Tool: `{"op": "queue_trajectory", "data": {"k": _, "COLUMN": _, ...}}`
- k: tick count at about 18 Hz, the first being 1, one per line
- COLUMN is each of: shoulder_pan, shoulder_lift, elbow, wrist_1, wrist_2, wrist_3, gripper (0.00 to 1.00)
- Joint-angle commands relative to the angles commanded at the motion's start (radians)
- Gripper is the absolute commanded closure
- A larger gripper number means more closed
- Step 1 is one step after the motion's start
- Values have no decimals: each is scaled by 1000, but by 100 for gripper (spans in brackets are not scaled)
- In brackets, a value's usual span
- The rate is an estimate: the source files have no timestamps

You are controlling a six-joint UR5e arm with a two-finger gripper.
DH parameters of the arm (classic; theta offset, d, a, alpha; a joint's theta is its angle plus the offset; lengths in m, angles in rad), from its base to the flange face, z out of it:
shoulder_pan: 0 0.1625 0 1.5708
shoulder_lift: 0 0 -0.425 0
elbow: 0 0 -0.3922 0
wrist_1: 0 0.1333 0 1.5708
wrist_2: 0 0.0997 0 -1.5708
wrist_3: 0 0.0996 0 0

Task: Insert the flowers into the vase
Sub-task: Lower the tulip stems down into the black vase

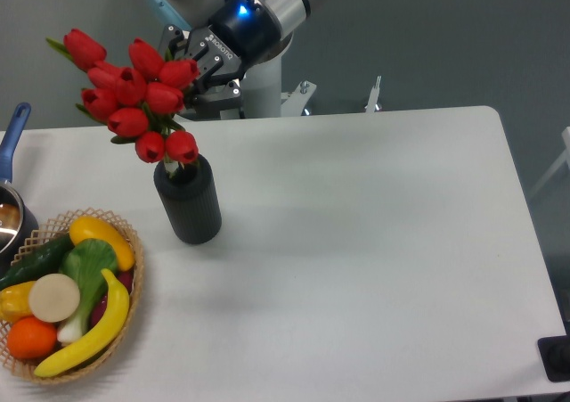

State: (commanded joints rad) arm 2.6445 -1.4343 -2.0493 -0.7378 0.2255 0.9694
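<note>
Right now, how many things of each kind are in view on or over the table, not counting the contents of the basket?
Bunch of red tulips: 1
Dark ribbed vase: 1
Wicker basket: 1
Blue-handled pot: 1
Gripper: 1
Total: 5

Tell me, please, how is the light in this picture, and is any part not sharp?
Fixed camera view: soft, even light; the white table shows only faint shadows and no strong glare. The flowers and vase look slightly soft. A blue light glows on the arm above the hand, and it is too soft to tell whether the hand is open.
</note>
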Motion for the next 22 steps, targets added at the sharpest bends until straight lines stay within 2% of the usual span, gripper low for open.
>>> {"op": "queue_trajectory", "data": {"k": 10, "shoulder_pan": 40, "shoulder_lift": 29, "elbow": -71, "wrist_1": -2, "wrist_2": 0, "wrist_3": 54, "gripper": 81}}
{"op": "queue_trajectory", "data": {"k": 15, "shoulder_pan": 41, "shoulder_lift": 28, "elbow": -153, "wrist_1": -3, "wrist_2": 2, "wrist_3": 179, "gripper": 81}}
{"op": "queue_trajectory", "data": {"k": 22, "shoulder_pan": 31, "shoulder_lift": 29, "elbow": -230, "wrist_1": -3, "wrist_2": 12, "wrist_3": 244, "gripper": 77}}
